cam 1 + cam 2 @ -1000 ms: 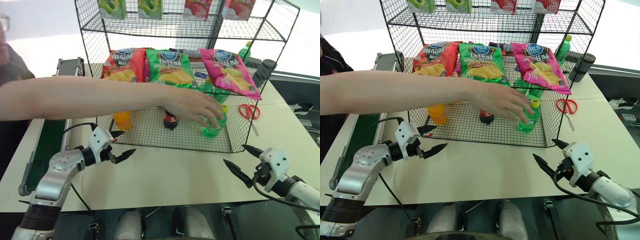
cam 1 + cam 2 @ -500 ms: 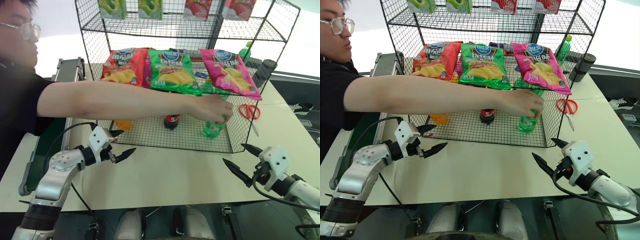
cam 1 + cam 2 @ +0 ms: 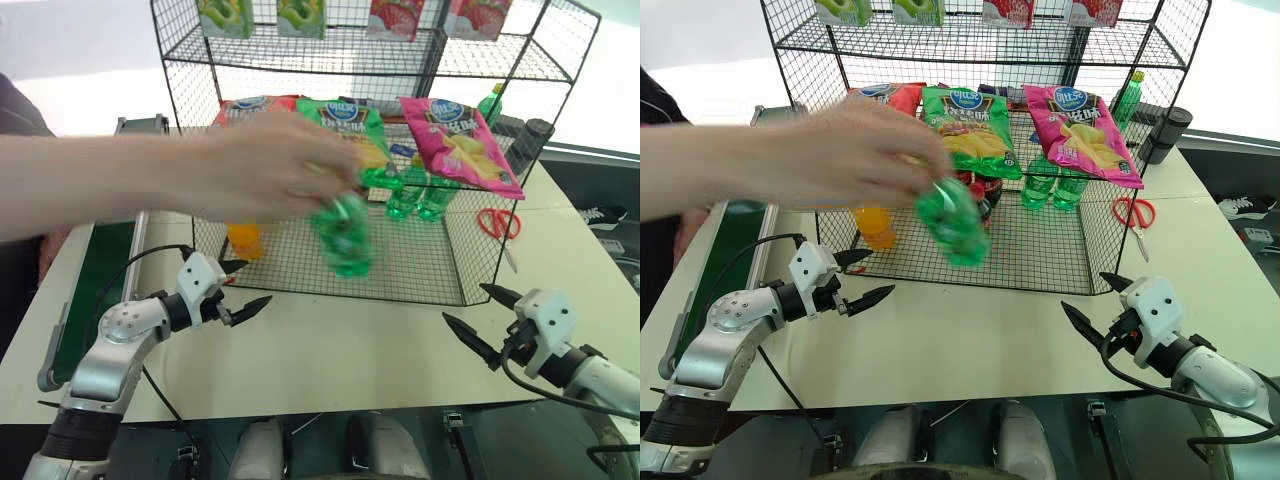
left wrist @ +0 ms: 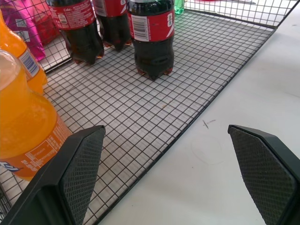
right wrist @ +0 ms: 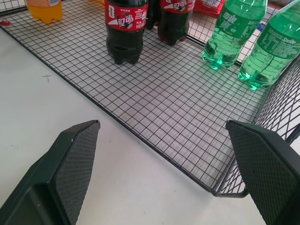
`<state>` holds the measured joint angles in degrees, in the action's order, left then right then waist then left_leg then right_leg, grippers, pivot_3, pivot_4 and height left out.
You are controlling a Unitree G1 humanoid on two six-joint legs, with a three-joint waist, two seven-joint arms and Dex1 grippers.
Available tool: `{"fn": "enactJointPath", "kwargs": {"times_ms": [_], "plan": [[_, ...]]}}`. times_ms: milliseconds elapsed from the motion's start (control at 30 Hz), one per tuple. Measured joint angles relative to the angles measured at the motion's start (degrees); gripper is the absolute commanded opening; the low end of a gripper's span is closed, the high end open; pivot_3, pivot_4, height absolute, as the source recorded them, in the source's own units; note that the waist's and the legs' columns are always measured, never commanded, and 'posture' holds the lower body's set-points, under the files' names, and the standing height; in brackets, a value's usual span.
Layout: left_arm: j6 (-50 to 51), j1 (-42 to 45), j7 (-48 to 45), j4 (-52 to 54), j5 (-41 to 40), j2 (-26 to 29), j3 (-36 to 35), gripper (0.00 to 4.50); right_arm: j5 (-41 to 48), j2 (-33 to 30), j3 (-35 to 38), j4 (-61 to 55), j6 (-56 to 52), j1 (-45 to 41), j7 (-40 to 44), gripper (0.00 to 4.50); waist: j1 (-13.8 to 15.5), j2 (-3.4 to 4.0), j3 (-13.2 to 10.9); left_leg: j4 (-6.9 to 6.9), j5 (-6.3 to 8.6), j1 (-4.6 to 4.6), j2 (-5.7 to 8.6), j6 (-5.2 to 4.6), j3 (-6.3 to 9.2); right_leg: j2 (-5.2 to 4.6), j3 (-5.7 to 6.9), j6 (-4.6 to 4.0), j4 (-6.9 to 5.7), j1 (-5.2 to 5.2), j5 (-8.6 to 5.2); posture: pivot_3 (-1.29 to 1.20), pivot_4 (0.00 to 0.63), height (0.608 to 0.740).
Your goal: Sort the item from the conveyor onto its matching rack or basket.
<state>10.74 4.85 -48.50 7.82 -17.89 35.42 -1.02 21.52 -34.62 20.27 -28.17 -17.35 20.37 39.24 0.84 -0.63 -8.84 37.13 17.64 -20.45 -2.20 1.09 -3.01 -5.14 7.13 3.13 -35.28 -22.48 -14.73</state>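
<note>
A person's hand (image 3: 270, 165) holds the green bottle (image 3: 345, 232) above the rack (image 3: 400, 270).

The rack (image 3: 330, 268) is thin black wire grid; the green bottle (image 3: 345, 235) is translucent glossy plastic; the tabletop (image 3: 350, 340) is smooth, matt, pale; the chip bags (image 3: 455, 140) are shiny.

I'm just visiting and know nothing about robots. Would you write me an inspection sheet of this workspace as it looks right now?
Surface: pale table, bare in front of the rack.
Job's things: green soda bottle carried in a person's hand in front of the black wire rack; conveyor belt bare.
Clutter: cola bottles, orange drink, two green bottles and chip bags in the rack; scissors on the table.
Grippers: left gripper and right gripper open, holding nothing.
Cables: black cable over the left arm.
Surroundings: a person at the left side of the table.
</note>
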Motion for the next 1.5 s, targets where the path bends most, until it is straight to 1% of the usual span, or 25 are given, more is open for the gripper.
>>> {"fn": "enactJointPath", "kwargs": {"times_ms": [267, 400, 533, 633, 767, 833, 933, 1067, 1200, 1367, 1500], "plan": [[0.3, -0.7, 0.0, 0.2, -1.1, 0.0, -0.9, 4.50, 0.0, 0.0, -0.1, -0.7, -1.0, -0.4, -0.1, 4.47, 0.0, 0.00, 0.0, 0.00, 0.00, 0.00, 0.00, 0.00, 0.00, 0.00, 0.00, 0.00, 0.00, 0.00, 0.00, 0.00, 0.150, 0.740], [1.4, -1.3, 0.3, 1.1, -3.2, 0.0, -3.7, 4.50, 0.0, 0.0, -0.8, -0.7, -1.0, -1.0, 0.0, 4.47, 0.0, 0.00, 0.0, 0.00, 0.00, 0.01, 0.00, 0.00, 0.00, 0.00, 0.00, 0.00, -0.01, 0.00, 0.00, 0.00, 0.150, 0.740], [3.4, -1.3, 2.8, 1.1, -7.1, -0.9, -9.5, 4.50, -0.1, -0.1, -1.4, -0.7, -1.0, -2.1, 0.0, 4.47, -0.1, 0.00, 0.0, 0.00, 0.00, 0.02, -0.01, 0.00, 0.01, 0.00, 0.00, 0.00, -0.01, 0.00, 0.00, 0.00, 0.150, 0.740], [4.4, -1.2, 6.3, -0.6, -10.3, -2.1, -15.7, 4.50, -0.1, -0.1, -2.3, -0.9, -1.0, -3.5, -0.1, 4.47, -0.1, -0.01, 0.0, 0.00, 0.00, 0.02, -0.01, 0.00, 0.01, 0.01, 0.00, 0.00, -0.03, 0.01, 0.00, 0.00, 0.150, 0.740], [3.8, -1.3, 12.8, -4.5, -11.1, -4.6, -23.0, 4.50, -0.2, -0.1, -5.2, -1.0, -1.1, -5.5, -0.5, 4.47, -0.1, -0.03, 0.0, 0.02, 0.00, 0.03, -0.01, 0.00, 0.01, 0.01, 0.00, 0.01, -0.03, 0.01, 0.01, 0.00, 0.150, 0.740], [2.8, -1.3, 15.8, -6.7, -10.2, -5.2, -24.8, 4.50, -0.5, 0.0, -6.9, -1.0, -1.1, -6.1, -0.6, 4.47, -0.1, -0.12, 0.1, 0.02, 0.00, 0.02, -0.01, 0.00, 0.01, 0.01, 0.01, 0.01, -0.03, 0.02, 0.01, 0.00, 0.150, 0.740], [0.4, -1.3, 20.4, -10.3, -7.5, -5.8, -26.0, 4.50, -0.9, 0.3, -10.2, -1.0, -1.0, -8.2, -0.7, 4.47, -0.1, -0.19, 0.1, 0.03, 0.00, 0.02, 0.00, 0.00, 0.00, 0.00, 0.01, 0.01, -0.03, 0.02, 0.01, 0.00, 0.150, 0.740], [-1.1, -1.0, 24.7, -12.7, -6.8, -7.5, -27.6, 4.50, -0.9, 1.3, -12.9, -1.0, -1.1, -11.6, -1.3, 4.47, -0.1, -0.27, 0.2, 0.03, 0.00, 0.01, 0.00, 0.00, 0.00, -0.01, 0.01, 0.01, -0.03, 0.01, 0.01, 0.00, 0.150, 0.740], [-2.1, -1.0, 25.9, -13.4, -6.4, -7.5, -27.6, 4.50, -1.1, 2.4, -15.4, -0.9, -1.0, -13.6, -1.6, 4.47, -0.1, -0.30, 0.2, 0.03, 0.00, 0.01, 0.00, 0.00, 0.00, -0.02, 0.02, 0.00, -0.03, 0.01, 0.01, 0.00, 0.150, 0.740], [-2.6, -1.0, 26.6, -14.1, -6.4, -7.5, -27.7, 4.50, -1.8, 4.0, -17.7, -0.9, -0.9, -13.7, -2.1, 4.47, -0.1, -0.31, 0.2, 0.03, 0.00, 0.01, -0.01, 0.01, 0.00, -0.03, 0.02, 0.00, -0.06, 0.00, 0.01, 0.00, 0.150, 0.740], [-2.7, -1.0, 27.7, -14.6, -6.4, -7.5, -27.7, 4.50, -2.3, 4.6, -18.1, -0.8, -0.6, -13.2, -2.7, 4.47, -0.1, -0.33, 0.2, 0.03, 0.00, 0.02, -0.01, 0.01, 0.00, -0.04, 0.02, 0.00, -0.07, 0.00, 0.01, 0.00, 0.150, 0.740]]}}
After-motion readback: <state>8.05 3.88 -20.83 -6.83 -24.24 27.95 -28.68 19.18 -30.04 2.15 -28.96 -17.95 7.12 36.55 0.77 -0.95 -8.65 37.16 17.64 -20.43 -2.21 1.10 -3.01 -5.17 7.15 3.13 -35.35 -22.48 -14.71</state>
